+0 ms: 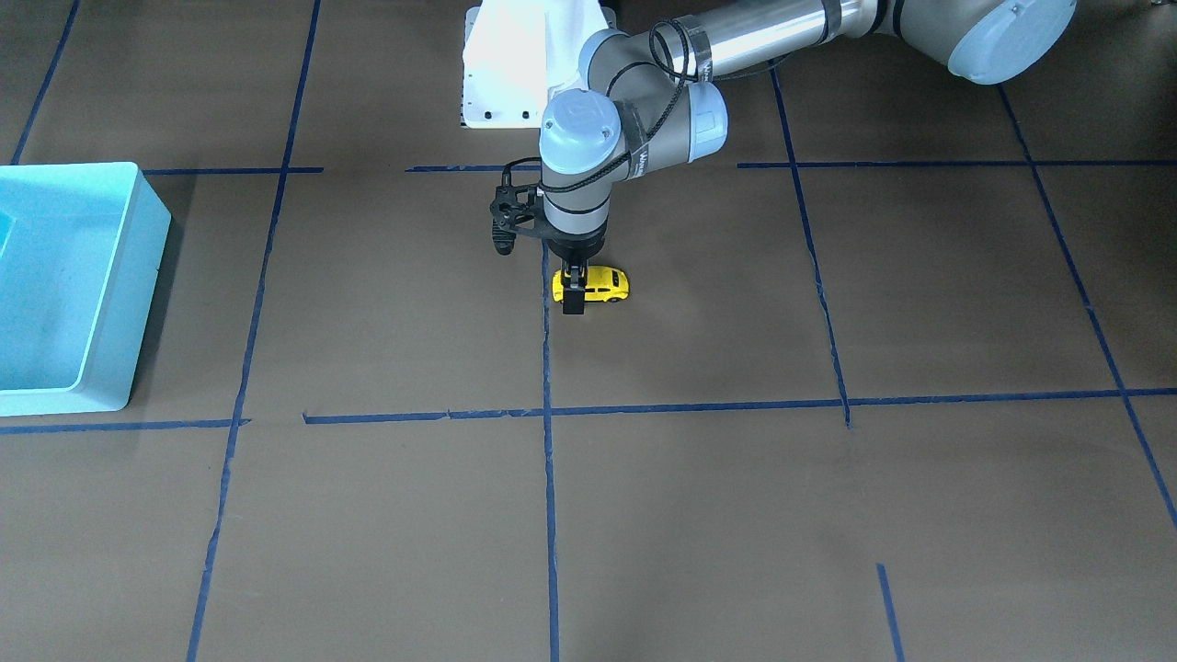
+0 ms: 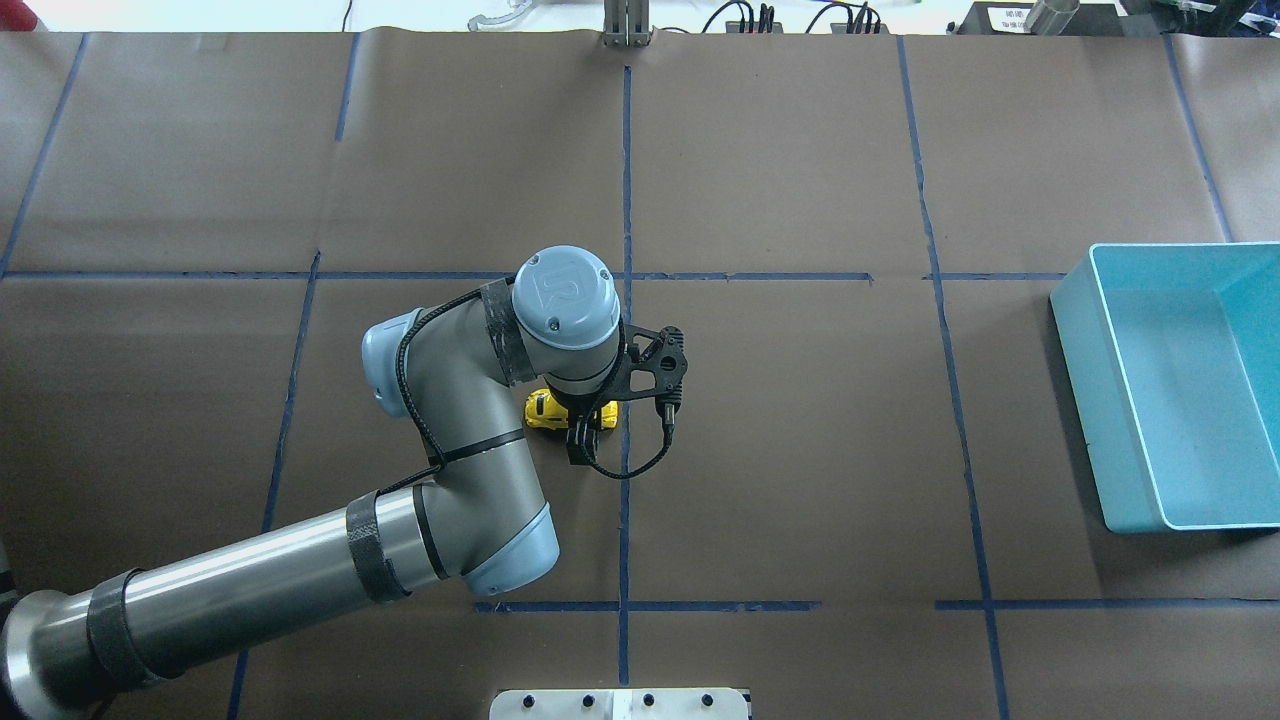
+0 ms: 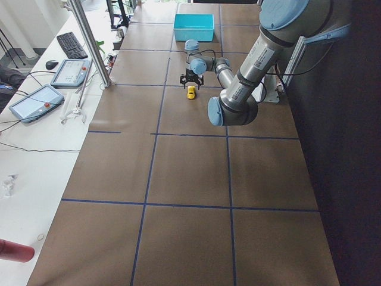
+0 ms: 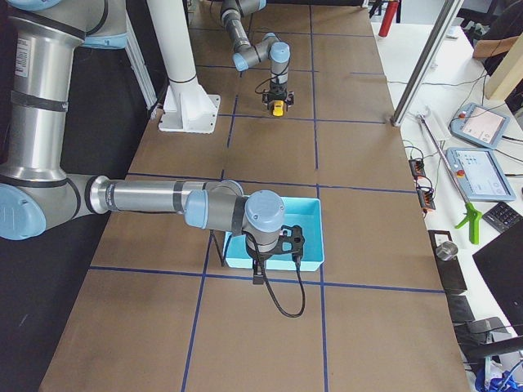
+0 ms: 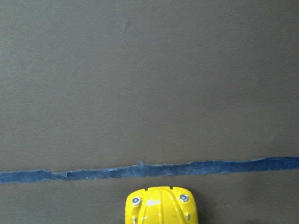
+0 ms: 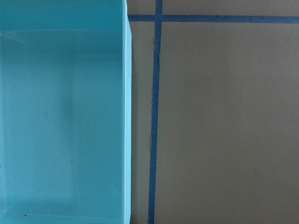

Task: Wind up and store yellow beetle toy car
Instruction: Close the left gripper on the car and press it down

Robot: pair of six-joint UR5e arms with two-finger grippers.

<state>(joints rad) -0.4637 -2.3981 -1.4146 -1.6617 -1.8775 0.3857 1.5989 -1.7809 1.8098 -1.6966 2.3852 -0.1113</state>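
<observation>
Brown paper covers the whole tabletop [image 2: 800, 450], and blue tape lines [image 2: 627, 180] mark it into large squares; some strips are torn or broken off short. In the overhead view the left arm comes in from the lower left corner and bends toward the middle. Its left hand [image 1: 574, 292] points straight down with its 2 fingers open wide around the yellow beetle toy car [image 1: 607, 283]. The car stands on its wheels on the paper, just left of the central tape line. The left wrist view shows its rounded end close to that line with a thin gap of paper between them. Well apart, at the tabletop's right edge, sits the light-blue bin [image 2: 1100, 400], and no contents show in it. The right hand [image 4: 258, 276] hangs over the bin's outer rim. It shows only in the exterior right view, so I cannot tell how far open it is. A white base plate [image 2: 620, 703] sits at the near edge and a metal post [image 2: 626, 25] at the far edge. Beyond the far edge, a white bench [image 3: 24, 167] carries a keyboard [image 3: 71, 44], 2 control tablets [image 3: 70, 72] and loose cables.
</observation>
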